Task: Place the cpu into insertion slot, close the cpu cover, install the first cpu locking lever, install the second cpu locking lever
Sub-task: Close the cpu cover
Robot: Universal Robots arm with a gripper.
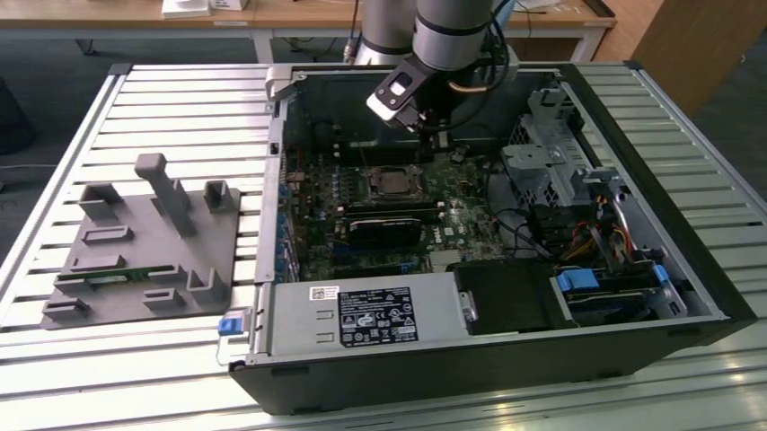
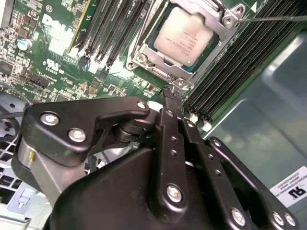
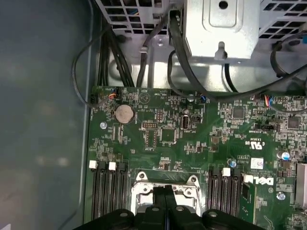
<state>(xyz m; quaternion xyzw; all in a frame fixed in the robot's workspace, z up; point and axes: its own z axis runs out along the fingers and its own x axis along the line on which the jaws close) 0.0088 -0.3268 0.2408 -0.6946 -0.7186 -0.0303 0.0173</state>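
The exterior view looks steeply down from well off at the open computer case (image 1: pixel 671 269), while both wrist views sit close behind the jaws, sharing the green motherboard (image 3: pixel 158 129) and the insertion slot (image 2: pixel 160 64) just beyond them.

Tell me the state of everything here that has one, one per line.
cpu: flat under the cpu cover.
cpu cover: closed.
gripper: fingers shut, tip at the cover's corner.
locking lever: raised, not latched.
computer case: side open.
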